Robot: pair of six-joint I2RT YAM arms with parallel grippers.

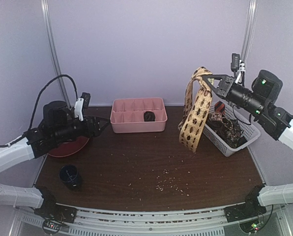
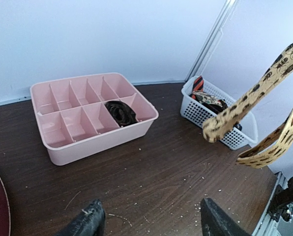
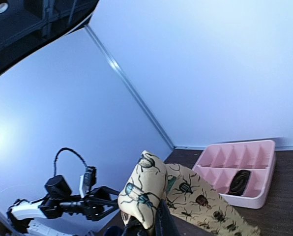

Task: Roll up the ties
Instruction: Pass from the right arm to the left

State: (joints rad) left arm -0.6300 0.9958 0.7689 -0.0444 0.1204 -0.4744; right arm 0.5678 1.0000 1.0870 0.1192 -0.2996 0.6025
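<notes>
One camera looks down from high up, two ride on the wrists, and all three see the pink box (image 1: 131,126).

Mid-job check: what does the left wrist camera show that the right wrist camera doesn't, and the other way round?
Left wrist only: the white basket, with more ties piled in it. Right wrist only: the left arm and its looped cable. Both: the pink tray, the rolled dark tie in one of its compartments, and the tan tie hanging in the air.
</notes>
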